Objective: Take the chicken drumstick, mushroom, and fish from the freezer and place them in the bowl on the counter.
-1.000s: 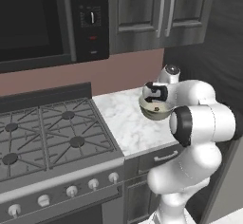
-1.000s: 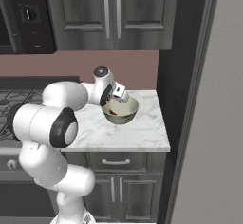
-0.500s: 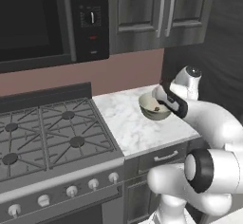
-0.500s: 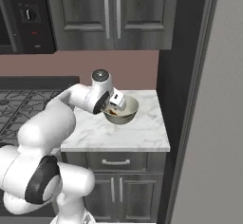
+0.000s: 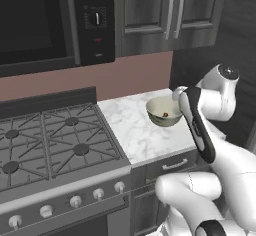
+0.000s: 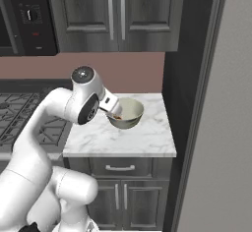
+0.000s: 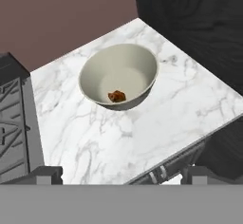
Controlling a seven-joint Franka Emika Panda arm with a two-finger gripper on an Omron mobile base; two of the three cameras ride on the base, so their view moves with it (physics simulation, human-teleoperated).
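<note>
The bowl point(image 7: 118, 76) sits upright on the white marble worktop point(image 7: 180, 104), ahead of and below the claw point(image 7: 118, 179), well apart from its tips. In the bottom of the bowl lies 1 small brown piece of food point(image 7: 116, 96); which of the foods it is cannot be told. Nothing else shows inside the bowl.

The claw stands wide, its 2 dark fingertips point(image 7: 46, 174) far apart at the bottom of the hand view, with nothing between them. In the right base view the hand point(image 6: 111, 107) hangs just beside the bowl's point(image 6: 126, 112) near-left rim, above the worktop point(image 6: 142, 137).

To the claw's left, past the worktop's edge, lies the black gas stove point(image 5: 50, 140) with its grates, and the microwave point(image 5: 45, 20) hangs above it. Beyond the bowl point(image 5: 164, 111) runs the dusky pink back wall point(image 5: 125, 75), with dark wood-grain cabinets point(image 6: 115, 12) over it. To the claw's right rises a dark panel point(image 7: 199, 23) at the worktop's end, and further right in the right base view stands a large flat grey door point(image 6: 221, 128). Below the worktop's front edge is a drawer with a silver handle point(image 6: 119, 167).
</note>
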